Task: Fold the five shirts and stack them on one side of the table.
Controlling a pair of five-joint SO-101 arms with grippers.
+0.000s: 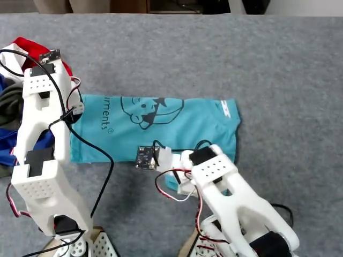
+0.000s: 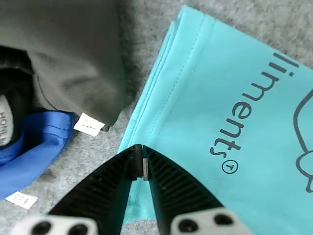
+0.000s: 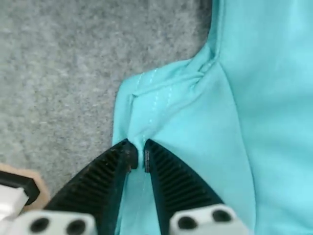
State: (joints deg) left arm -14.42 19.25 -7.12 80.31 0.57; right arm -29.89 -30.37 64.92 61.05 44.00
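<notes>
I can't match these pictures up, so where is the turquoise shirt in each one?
High view: the turquoise shirt lies flat mid-table.
Left wrist view: its end with the lettering, beside a dark grey garment.
Right wrist view: its bunched sleeve.
Shared landmark: the grey table cover beneath it.

Grey table [image 1: 278, 64] bears teal shirt [image 1: 177, 128], heaped shirts [image 1: 8, 104].

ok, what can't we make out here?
- High view: shirt pile cut by the frame edge and covered by the left arm; count unclear.
- High view: the right arm covers the near edge of the teal shirt.
- Left wrist view: whether the shut left gripper pinches cloth; its tips cover the hem.
</notes>
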